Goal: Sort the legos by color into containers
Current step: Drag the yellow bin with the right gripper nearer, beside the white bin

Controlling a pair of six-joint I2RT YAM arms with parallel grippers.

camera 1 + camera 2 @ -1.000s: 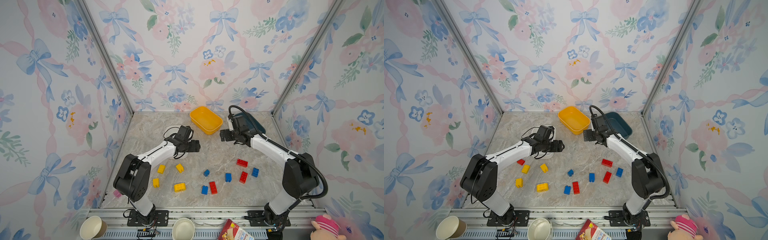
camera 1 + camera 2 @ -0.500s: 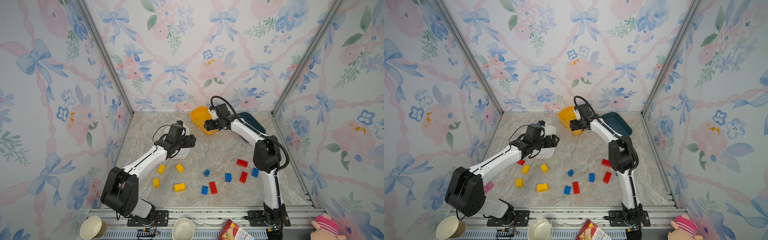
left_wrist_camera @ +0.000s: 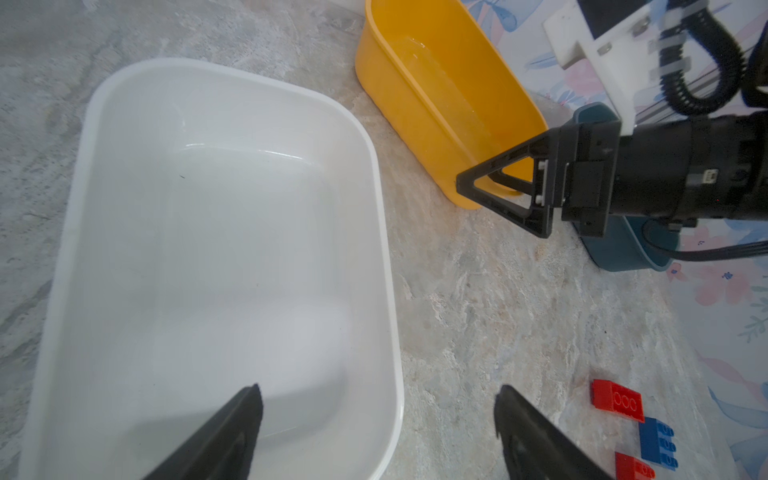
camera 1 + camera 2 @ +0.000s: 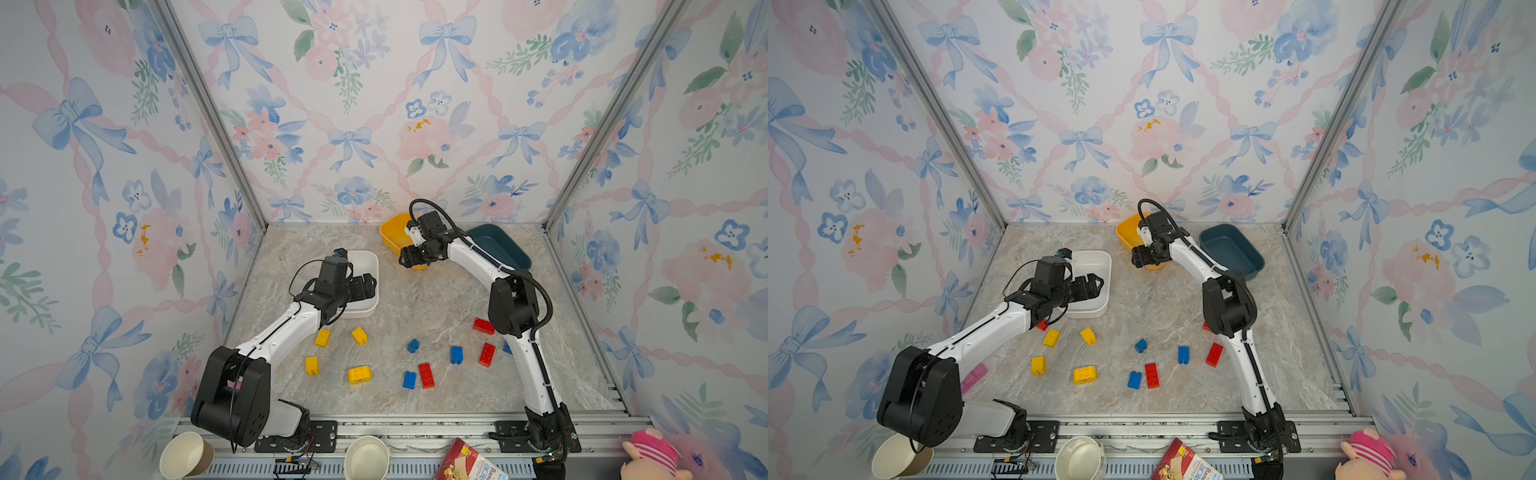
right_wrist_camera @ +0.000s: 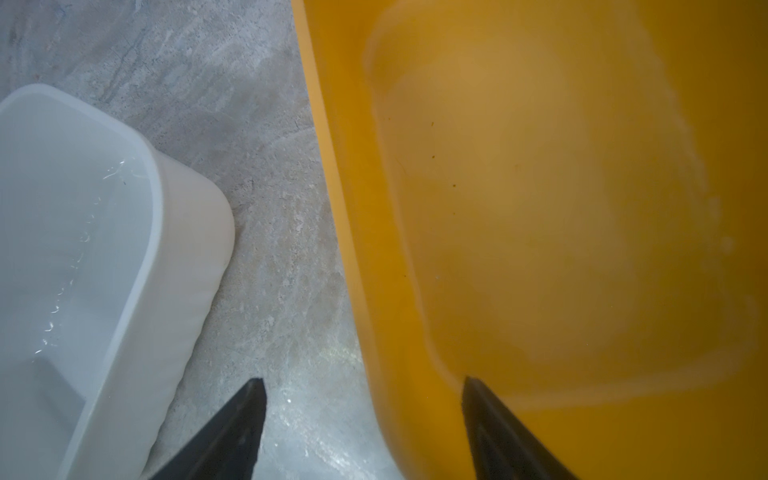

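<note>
The left end effector (image 3: 378,388) stood open above the white tub (image 3: 374,174). The right end effector (image 5: 362,380), jaws apart, straddled the yellow tub (image 5: 332,166) beside it. The legos (image 4: 359,375) lay on the worktop (image 4: 436,299) nearby.

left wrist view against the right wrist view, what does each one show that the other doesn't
Only the left wrist view: the teal tub, a red brick, a blue brick, and the open left gripper above the white tub. Only the right wrist view: that tub's outer side, close up. Both: the white tub and the yellow tub, each empty, the marble table, and the open right gripper astride the yellow tub's wall.
</note>
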